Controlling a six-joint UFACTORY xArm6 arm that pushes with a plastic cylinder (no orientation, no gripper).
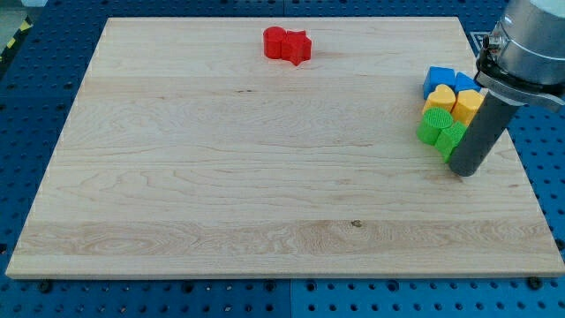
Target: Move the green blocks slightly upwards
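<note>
Two green blocks sit together at the view's right: a rounded one (433, 126) and a second one (452, 139) just to its lower right, partly hidden by the rod. My tip (464, 170) rests on the board just below and right of the second green block, close to or touching it. Above the green blocks lie two yellow blocks, one heart-like (439, 98) and one (468, 105) partly behind the rod. Two blue blocks (439, 79) sit above those, all packed in one cluster.
Two red blocks (288, 44) lie touching each other near the view's top centre. The wooden board (221, 177) ends close to the cluster on the view's right, with blue perforated table (543, 150) beyond.
</note>
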